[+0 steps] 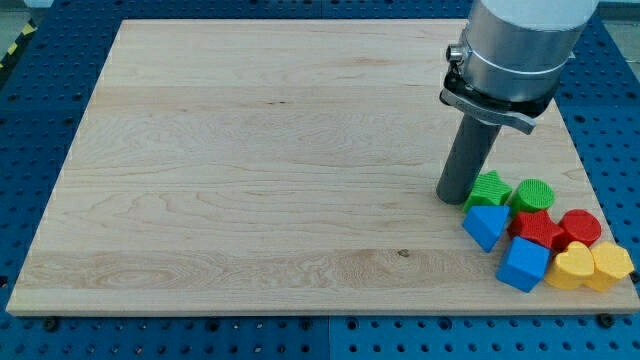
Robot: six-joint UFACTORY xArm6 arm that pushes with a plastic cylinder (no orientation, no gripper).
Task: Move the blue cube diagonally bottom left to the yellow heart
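Observation:
The blue cube (524, 263) lies near the view's bottom right, touching the yellow heart (571, 268) on its right. My tip (453, 197) rests on the board just left of the green star (488, 189), above and to the left of the blue cube and apart from it. Between them sits a second blue block (486, 226), wedge-like in shape.
A green cylinder (533, 195), a red star-like block (537, 229), a red block (580, 227) and a yellow block (610, 264) crowd the same cluster. The wooden board (250, 180) ends close below and right of the cluster.

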